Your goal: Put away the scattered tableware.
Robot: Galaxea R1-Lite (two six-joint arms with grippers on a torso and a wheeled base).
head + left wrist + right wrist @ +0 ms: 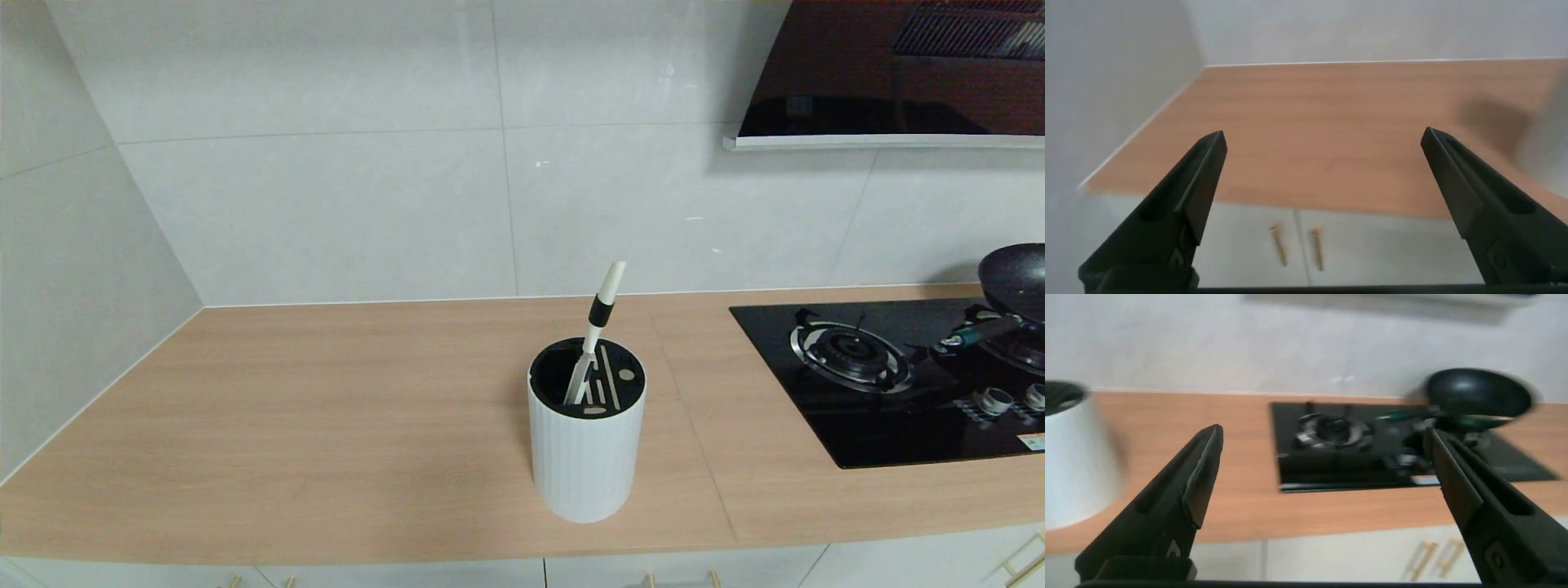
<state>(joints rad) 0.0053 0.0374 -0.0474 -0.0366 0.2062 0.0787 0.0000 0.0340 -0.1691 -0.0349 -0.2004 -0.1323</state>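
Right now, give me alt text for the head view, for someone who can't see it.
A white ribbed holder stands on a wooden counter, with one white, black-banded utensil leaning inside it. To its right sits a black gas hob carrying a dark wok.

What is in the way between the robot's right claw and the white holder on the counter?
Nothing that I can see. The right gripper is open, and just bare counter lies between it and the white holder. The stove sits apart from the holder, not between them.
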